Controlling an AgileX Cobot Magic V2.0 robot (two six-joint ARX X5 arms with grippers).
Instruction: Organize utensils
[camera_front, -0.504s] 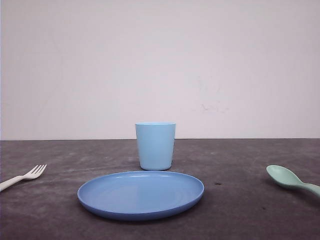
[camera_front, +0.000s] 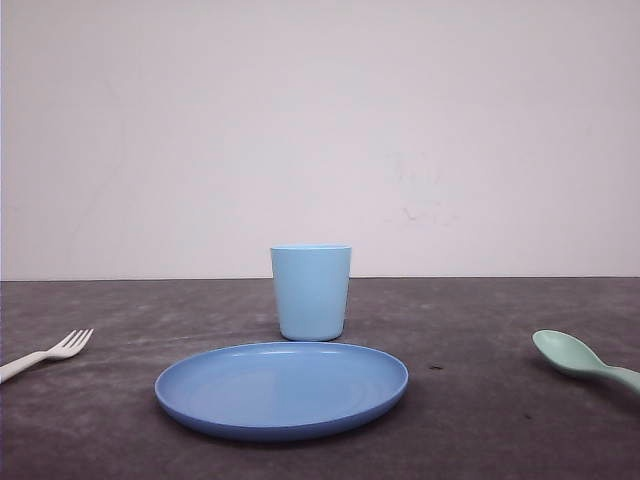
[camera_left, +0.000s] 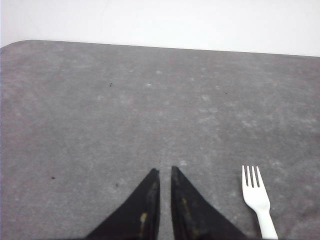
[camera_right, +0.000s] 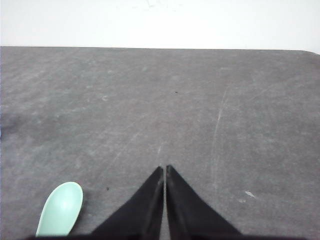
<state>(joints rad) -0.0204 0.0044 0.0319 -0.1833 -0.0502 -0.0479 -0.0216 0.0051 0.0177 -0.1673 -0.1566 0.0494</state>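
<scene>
Front view: fork (camera_front: 47, 352) and spoon (camera_front: 585, 360) lay untouched at opposite desk (camera_front: 480, 420) edges.
Your left gripper (camera_left: 165, 172) hung nearly closed, empty, just beside the fork; your right gripper (camera_right: 164, 168), likewise narrow, sat near the spoon. Plate (camera_front: 282, 388) and cup (camera_front: 311, 292) stood central, probably leaving each arm its nearer utensil.

In the front view, the small white plastic fork (camera_front: 48, 353) has its handle cut off by the left edge, and the small mint-green plastic spoon (camera_front: 582, 359) has its handle cut off by the right edge. The round blue plate (camera_front: 282, 388) is just in front of the light blue cup (camera_front: 311, 292).
</scene>
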